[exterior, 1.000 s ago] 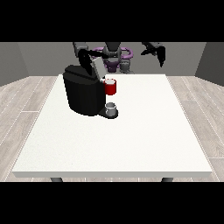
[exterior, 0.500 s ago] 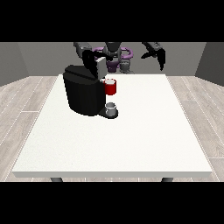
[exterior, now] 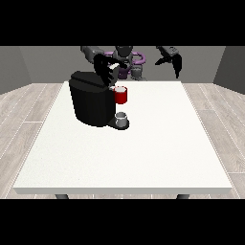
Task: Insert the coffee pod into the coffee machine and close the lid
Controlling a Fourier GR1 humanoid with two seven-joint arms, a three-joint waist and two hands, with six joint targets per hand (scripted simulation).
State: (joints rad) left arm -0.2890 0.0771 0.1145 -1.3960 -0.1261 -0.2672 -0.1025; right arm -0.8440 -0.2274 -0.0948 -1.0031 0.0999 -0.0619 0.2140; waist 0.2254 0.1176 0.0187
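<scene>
One robot hand (exterior: pixel 106 70) maybe lower, over coffee machine (exterior: pixel 92 99)

coffee machine (exterior: pixel 93 103) on table (exterior: pixel 158 143) | red pod holder (exterior: pixel 121 95) | cup (exterior: pixel 122 119) below

— What sort of place is this?
— A plain room: grey walls (exterior: pixel 28 67), pale plank floor (exterior: pixel 28 110), a large white table (exterior: pixel 143 153), a black coffee machine (exterior: pixel 91 103) far left.
</scene>
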